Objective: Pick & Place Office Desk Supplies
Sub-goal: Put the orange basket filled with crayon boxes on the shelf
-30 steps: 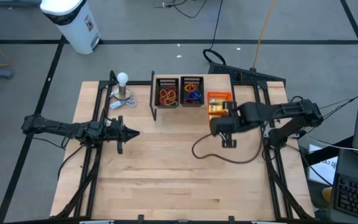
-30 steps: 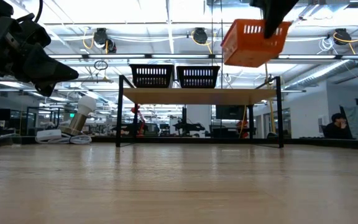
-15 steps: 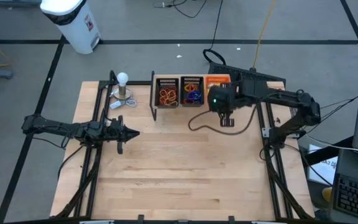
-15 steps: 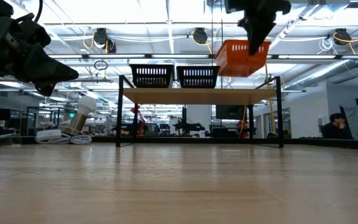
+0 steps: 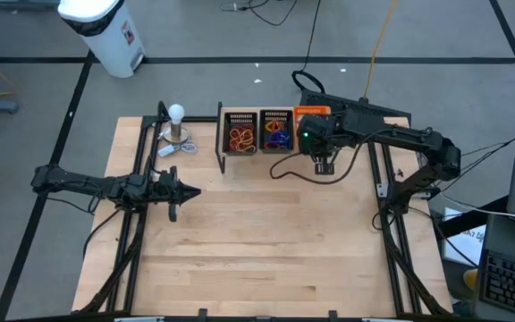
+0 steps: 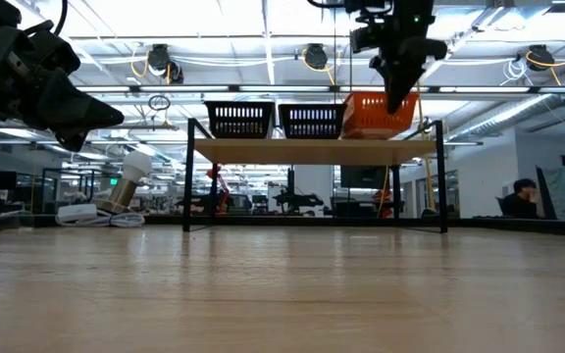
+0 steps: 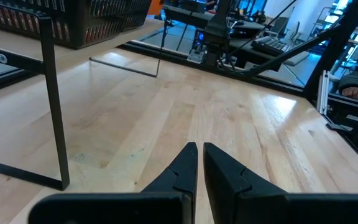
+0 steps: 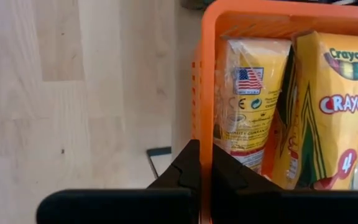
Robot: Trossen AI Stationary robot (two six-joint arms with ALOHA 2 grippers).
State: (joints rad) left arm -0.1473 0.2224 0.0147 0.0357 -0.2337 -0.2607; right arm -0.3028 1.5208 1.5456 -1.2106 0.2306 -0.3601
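The orange bin (image 5: 313, 112) (image 6: 376, 116) stands level at the raised shelf's (image 6: 312, 149) top, beside two black mesh bins (image 5: 241, 131) (image 5: 276, 131). Yellow crayon packets (image 8: 334, 106) lie inside it. Rubber bands (image 5: 241, 138) fill one black bin, blue and orange rings (image 5: 277, 137) the other. My right gripper (image 8: 205, 149) (image 6: 398, 93) is shut on the orange bin from above. My left gripper (image 5: 190, 190) (image 7: 199, 149) hovers shut over the table's left part, touching nothing. My right gripper pinches one wall of the orange bin at its top rim (image 8: 205, 112), one finger (image 8: 188, 165) outside and the other inside. The fingers point down from above. The bin sits level with its bottom at the shelf top; whether it rests there I cannot tell.
A white bulb on a round metal base (image 5: 177, 121) stands at the table's far left. The shelf's black frame legs (image 7: 53, 106) (image 6: 190, 176) rise from the table near the far edge. Bare wood (image 5: 257, 241) spreads across the middle and near part. A cable (image 5: 302, 174) trails below the right arm.
My right gripper has carried the orange bin from over the table's right middle toward the far edge and down. The bin hung tilted and high before; now it is level at the shelf top, next to the black bins.
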